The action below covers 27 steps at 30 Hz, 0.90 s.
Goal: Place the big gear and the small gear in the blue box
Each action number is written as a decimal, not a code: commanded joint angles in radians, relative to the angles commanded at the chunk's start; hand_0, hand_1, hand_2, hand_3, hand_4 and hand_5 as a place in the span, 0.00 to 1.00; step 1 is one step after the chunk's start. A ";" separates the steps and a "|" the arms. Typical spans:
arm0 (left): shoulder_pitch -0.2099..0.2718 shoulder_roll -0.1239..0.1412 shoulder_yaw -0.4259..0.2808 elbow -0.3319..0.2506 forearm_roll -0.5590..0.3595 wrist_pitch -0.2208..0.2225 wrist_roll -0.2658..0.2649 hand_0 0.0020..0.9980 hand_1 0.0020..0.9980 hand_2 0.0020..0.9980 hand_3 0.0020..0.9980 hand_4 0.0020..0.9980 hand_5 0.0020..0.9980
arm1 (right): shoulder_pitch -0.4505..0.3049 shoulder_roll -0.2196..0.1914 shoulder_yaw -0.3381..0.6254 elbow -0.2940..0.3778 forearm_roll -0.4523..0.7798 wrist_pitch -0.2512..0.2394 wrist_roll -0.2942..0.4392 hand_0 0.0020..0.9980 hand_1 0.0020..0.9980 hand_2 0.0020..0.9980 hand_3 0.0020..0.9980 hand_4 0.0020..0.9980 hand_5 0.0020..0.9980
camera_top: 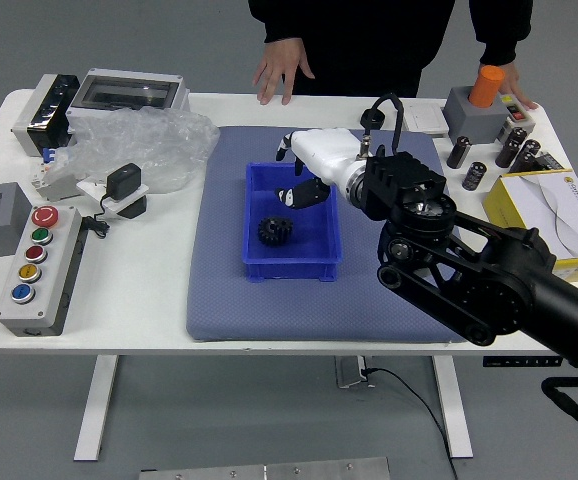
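Single head view, high over robot's side of white bench (129, 300), looking forward and down, far enough back for floor (229, 410) beyond both long edges
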 joint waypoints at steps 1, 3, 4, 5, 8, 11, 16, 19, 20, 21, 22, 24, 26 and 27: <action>0.000 0.000 0.000 0.000 0.000 0.000 0.000 0.84 0.81 0.82 0.85 0.71 0.28 | 0.000 0.000 0.001 0.000 0.001 0.001 0.000 0.67 0.64 0.80 0.93 0.86 0.48; 0.000 -0.001 0.000 0.000 -0.001 0.000 0.000 0.84 0.81 0.82 0.85 0.71 0.28 | -0.002 -0.002 0.008 0.002 0.001 0.003 0.000 0.67 0.64 0.80 0.93 0.86 0.48; 0.000 -0.001 0.001 0.000 -0.001 0.000 0.000 0.84 0.81 0.82 0.85 0.71 0.28 | -0.004 -0.003 0.013 0.004 0.000 0.002 0.000 0.67 0.64 0.80 0.93 0.86 0.48; 0.000 -0.001 0.001 0.000 -0.002 0.000 0.000 0.84 0.81 0.82 0.85 0.71 0.28 | -0.007 -0.006 0.019 0.007 0.000 0.001 0.000 0.68 0.64 0.79 0.92 0.88 0.50; 0.001 -0.003 0.004 0.000 -0.008 0.001 -0.001 0.84 0.81 0.82 0.85 0.71 0.28 | -0.026 -0.034 0.051 0.021 0.013 -0.014 0.005 0.68 0.64 0.79 0.92 0.88 0.50; 0.001 -0.003 0.007 0.000 -0.016 0.003 -0.001 0.84 0.81 0.82 0.85 0.71 0.28 | -0.057 -0.076 0.096 0.034 0.049 -0.046 0.020 0.70 0.67 0.79 0.90 0.87 0.48; 0.000 -0.003 0.009 0.000 -0.025 0.004 -0.002 0.84 0.81 0.82 0.85 0.71 0.28 | -0.129 -0.148 0.195 0.026 0.160 -0.147 0.098 0.70 0.67 0.79 0.90 0.87 0.48; -0.002 -0.003 0.009 0.000 -0.027 0.005 -0.004 0.84 0.81 0.82 0.85 0.71 0.28 | -0.171 -0.182 0.258 0.012 0.249 -0.213 0.161 0.81 0.76 0.85 0.92 0.82 0.53; -0.003 -0.003 0.009 0.000 -0.028 0.005 -0.005 0.84 0.81 0.82 0.85 0.71 0.28 | -0.186 -0.193 0.280 0.009 0.282 -0.234 0.183 0.81 0.76 0.85 0.92 0.82 0.53; -0.003 -0.003 0.009 0.000 -0.028 0.005 -0.006 0.84 0.81 0.82 0.85 0.71 0.28 | -0.198 -0.203 0.299 0.007 0.307 -0.252 0.202 0.81 0.76 0.85 0.92 0.82 0.53; -0.003 -0.004 0.009 0.000 -0.029 0.005 -0.006 0.84 0.81 0.82 0.85 0.71 0.28 | -0.213 -0.214 0.321 0.006 0.342 -0.273 0.224 0.81 0.76 0.85 0.92 0.82 0.53; -0.002 -0.005 0.010 0.000 -0.032 0.006 -0.005 0.84 0.81 0.82 0.85 0.71 0.28 | -0.239 -0.232 0.360 0.002 0.409 -0.302 0.266 0.86 0.81 0.91 0.96 0.83 0.65; -0.001 -0.005 0.012 0.000 -0.036 0.006 -0.005 0.84 0.81 0.82 0.85 0.71 0.28 | -0.265 -0.247 0.402 -0.002 0.483 -0.319 0.311 0.86 0.81 0.91 0.96 0.83 0.65; 0.000 -0.006 0.013 0.000 -0.037 0.006 -0.005 0.84 0.81 0.82 0.85 0.71 0.28 | -0.276 -0.252 0.421 -0.003 0.516 -0.322 0.331 0.86 0.81 0.91 0.96 0.83 0.65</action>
